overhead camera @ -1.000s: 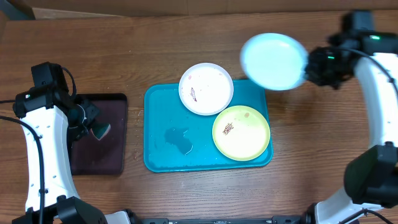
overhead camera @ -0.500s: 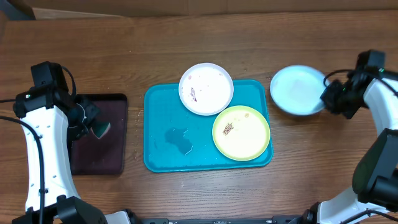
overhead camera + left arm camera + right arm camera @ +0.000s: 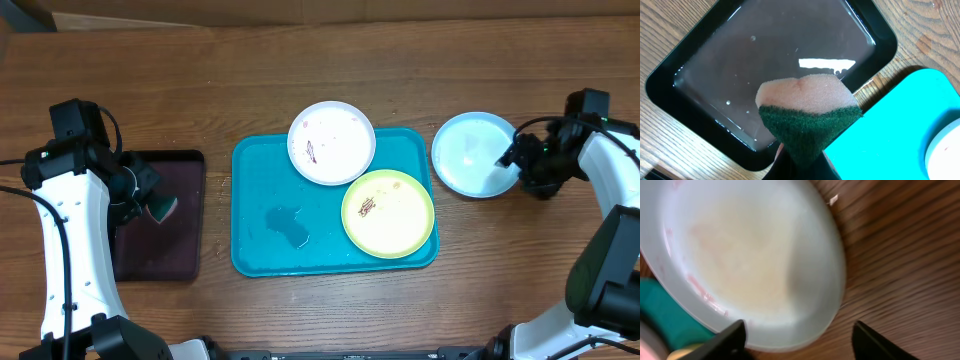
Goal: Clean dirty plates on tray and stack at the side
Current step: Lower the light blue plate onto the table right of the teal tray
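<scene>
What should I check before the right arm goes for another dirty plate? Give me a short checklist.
1. Right gripper released: ok, jaws open on either side of the pale blue plate rim.
2. Pale blue plate set down: ok, on the table, right of the turquoise tray.
3. Pale blue plate clean: not ok, faint reddish streaks near its rim.
4. White plate and yellow-green plate cleaned: not ok, both smeared, both on the turquoise tray.
5. Sponge ready: ok, left gripper shut on it above the dark tray.
</scene>
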